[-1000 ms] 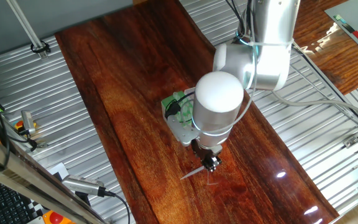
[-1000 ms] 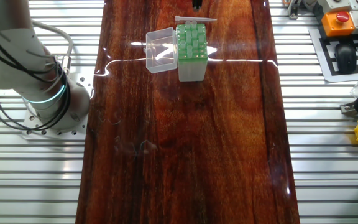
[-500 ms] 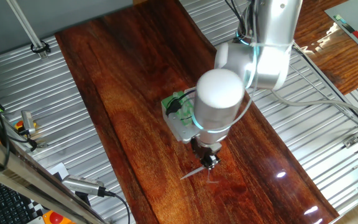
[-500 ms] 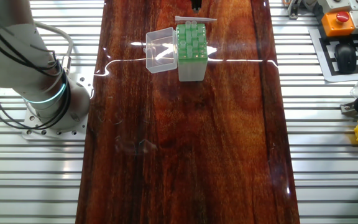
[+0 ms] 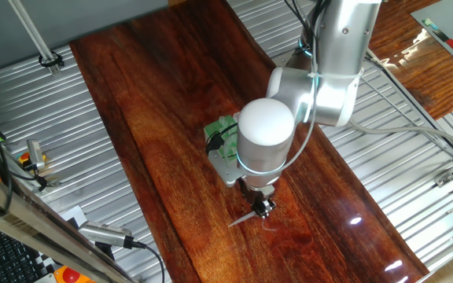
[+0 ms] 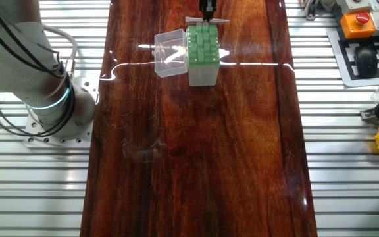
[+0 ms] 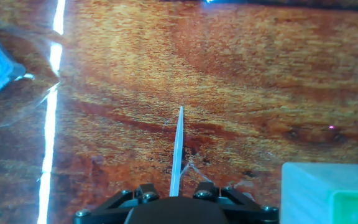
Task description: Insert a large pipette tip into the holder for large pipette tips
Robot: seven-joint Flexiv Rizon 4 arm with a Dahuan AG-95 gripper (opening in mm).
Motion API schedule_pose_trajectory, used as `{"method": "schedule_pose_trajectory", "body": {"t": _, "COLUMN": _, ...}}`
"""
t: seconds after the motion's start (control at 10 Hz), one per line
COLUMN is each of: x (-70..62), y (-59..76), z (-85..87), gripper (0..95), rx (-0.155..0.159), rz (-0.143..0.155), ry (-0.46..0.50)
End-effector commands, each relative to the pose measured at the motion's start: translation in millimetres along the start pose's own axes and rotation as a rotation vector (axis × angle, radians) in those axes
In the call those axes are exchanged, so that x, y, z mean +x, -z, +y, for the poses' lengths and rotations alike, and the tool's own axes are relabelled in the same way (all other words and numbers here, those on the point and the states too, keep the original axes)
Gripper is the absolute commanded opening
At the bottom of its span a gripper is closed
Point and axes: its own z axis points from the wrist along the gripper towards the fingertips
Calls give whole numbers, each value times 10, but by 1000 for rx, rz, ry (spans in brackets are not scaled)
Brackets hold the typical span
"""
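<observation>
One fixed view: the arm hangs over the dark wooden counter [image 5: 156,110]; its white wrist housing hides most of the holder for large pipette tips [image 5: 221,130], of which only a pale green corner shows.
End effector, same view: the end effector [image 5: 263,207] is low over the counter at the large pipette tip [image 5: 244,217], which sticks out sideways, nearly level, pointed end away from the holder.

The other fixed view: the holder [image 6: 202,54] stands at the far end of the counter, clear lid [image 6: 170,52] hinged open to one side, grid of holes facing up.
Tip position, same view: the tip [image 6: 207,21] lies crosswise just beyond the holder's far edge, the dark end effector [image 6: 207,10] above it.

Hand view: the tip [image 7: 178,149] runs straight out from between the fingers [image 7: 143,194], which sit around its middle; the holder's pale corner [image 7: 328,193] shows at lower right.

Stage, as I judge it: tip between the fingers, not yet grasped.

Risk, orientation: the tip is near horizontal and must stand point-down; a poor turn could jam it against the grid.
Risk, grip: the smooth tapered cone may swivel or slip in the narrow pinch.
Risk, clearance: carried too low, the point could catch the holder's wall or the lid.
</observation>
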Motion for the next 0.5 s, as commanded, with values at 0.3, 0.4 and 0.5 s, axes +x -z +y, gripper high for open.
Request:
{"method": "schedule_pose_trajectory", "body": {"t": 0.3, "x": 10, "y": 9, "z": 2, "gripper": 380, "rx": -21, "rz": 10, "ry": 25}}
{"method": "schedule_pose_trajectory", "body": {"t": 0.4, "x": 97, "y": 60, "z": 11, "gripper": 380, "rx": -21, "rz": 20, "ry": 16}}
{"method": "schedule_pose_trajectory", "body": {"t": 0.5, "x": 151, "y": 46, "z": 15, "gripper": 380, "rx": -21, "rz": 19, "ry": 14}}
